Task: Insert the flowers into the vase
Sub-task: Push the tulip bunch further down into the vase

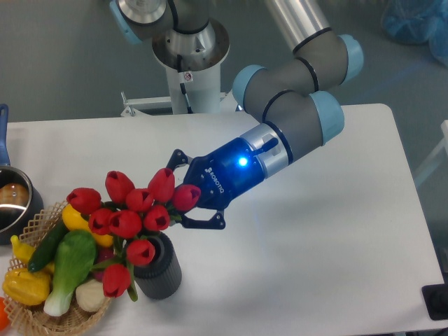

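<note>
- While my gripper [176,189] stands with jaws closed on the flowers [133,210], I see the bunch clamped.
- Vase [161,276] sits at five o'clock beneath the buds.
- Basket [42,318] at eight o'clock.

The vase [159,269] stands low and left of centre on the table [336,231], just right of the basket [42,318] of toy vegetables [66,262] (bottom-left corner). The flowers [136,210] spread above the vase, the gripper [183,190] at their right. The pot [12,203] sits at the left edge.
</note>
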### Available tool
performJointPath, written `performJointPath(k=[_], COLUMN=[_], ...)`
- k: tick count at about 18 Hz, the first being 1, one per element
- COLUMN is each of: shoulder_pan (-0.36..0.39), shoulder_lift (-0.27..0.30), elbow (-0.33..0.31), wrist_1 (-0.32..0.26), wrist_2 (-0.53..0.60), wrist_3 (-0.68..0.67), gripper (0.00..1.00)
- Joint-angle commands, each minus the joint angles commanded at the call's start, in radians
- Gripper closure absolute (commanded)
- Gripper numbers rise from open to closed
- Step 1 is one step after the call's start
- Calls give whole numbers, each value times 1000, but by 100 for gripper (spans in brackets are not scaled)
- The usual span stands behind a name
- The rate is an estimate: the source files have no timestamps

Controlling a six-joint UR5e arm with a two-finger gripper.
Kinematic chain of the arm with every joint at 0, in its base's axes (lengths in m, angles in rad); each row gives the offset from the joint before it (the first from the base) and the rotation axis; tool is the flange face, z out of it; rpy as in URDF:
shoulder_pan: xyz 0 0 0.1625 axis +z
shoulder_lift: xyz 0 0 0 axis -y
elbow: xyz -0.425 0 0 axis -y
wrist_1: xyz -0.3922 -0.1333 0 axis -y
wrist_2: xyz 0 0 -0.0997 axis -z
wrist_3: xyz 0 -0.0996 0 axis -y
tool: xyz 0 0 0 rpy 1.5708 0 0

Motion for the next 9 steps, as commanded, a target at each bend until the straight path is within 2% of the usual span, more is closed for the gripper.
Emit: performJointPath(k=[5, 9], shoulder_pan=[-14, -37], shoulder_lift=[-21, -40], elbow=[-6, -49], wrist_1=[0, 0], wrist_2=[41, 66], wrist_3=[18, 95], gripper=[100, 100])
